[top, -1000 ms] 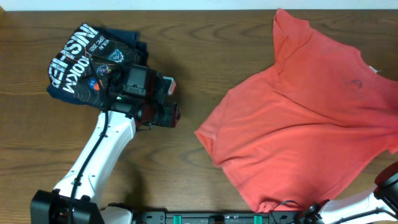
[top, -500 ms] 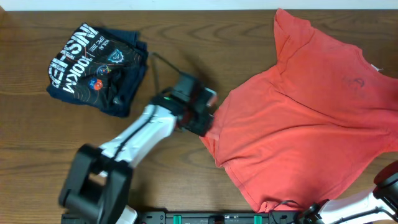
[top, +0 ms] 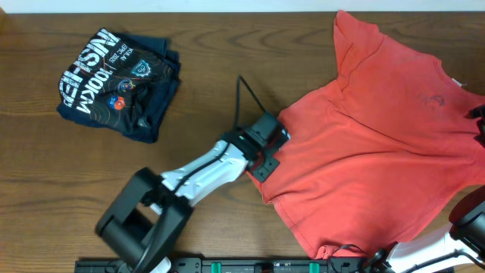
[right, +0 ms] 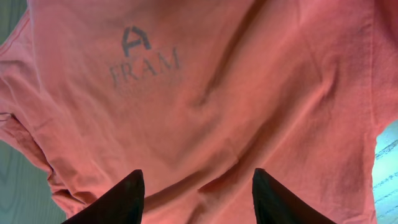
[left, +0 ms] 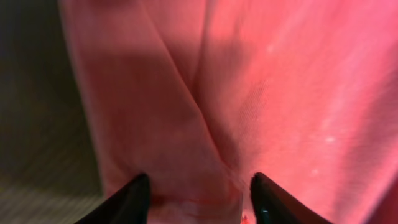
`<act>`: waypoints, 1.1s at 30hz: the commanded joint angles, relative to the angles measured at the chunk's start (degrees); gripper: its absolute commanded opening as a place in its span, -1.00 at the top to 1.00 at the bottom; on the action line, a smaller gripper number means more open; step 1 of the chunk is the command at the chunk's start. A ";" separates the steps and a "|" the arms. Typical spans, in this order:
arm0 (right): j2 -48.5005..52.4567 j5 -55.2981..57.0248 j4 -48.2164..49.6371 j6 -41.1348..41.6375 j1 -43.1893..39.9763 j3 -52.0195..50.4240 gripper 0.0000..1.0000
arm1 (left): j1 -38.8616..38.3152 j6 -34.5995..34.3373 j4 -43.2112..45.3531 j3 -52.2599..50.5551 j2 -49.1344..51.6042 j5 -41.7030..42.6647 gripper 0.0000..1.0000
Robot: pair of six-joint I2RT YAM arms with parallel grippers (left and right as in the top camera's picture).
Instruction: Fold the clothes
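Observation:
The clothes are an orange-red T-shirt (top: 371, 144) spread over the right half of the table, with a small white label (top: 455, 84) at its far right. My left gripper (top: 273, 153) is at the shirt's left edge. In the left wrist view it (left: 199, 194) stands open low over the cloth (left: 261, 93), with a crease running between its fingers. My right gripper (right: 196, 194) hangs open above the shirt (right: 261, 74). Faint grey lettering (right: 144, 61) shows through the fabric there. In the overhead view only a dark bit of the right gripper (top: 479, 115) shows.
A folded dark navy shirt (top: 117, 83) with white lettering and coloured logos lies at the back left. Bare brown wood (top: 212, 53) lies between the two garments. The left arm (top: 197, 171) slants across the front middle of the table.
My left arm has swung right, from beside the navy shirt to the orange-red shirt's left edge. A dark part of the right arm has come into view at the right edge.

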 commanded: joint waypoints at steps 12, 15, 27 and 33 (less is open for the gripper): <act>-0.42 -0.35 -0.22 -1.05 0.57 0.87 -0.11 | -0.11 -3.39 -8.70 6.38 -1.88 -21.97 0.80; -0.42 -0.33 -0.15 -1.05 0.66 0.28 -0.11 | 1.51 -3.37 -9.25 6.47 -3.37 -22.53 0.74; -0.42 -0.11 4.81 -1.05 2.49 -8.31 -0.13 | 10.08 -3.41 -15.10 6.36 -3.34 -18.12 0.18; -0.42 1.46 7.91 -0.96 2.80 -14.73 -0.15 | 12.72 -4.87 -15.23 6.36 -3.34 -17.70 -0.15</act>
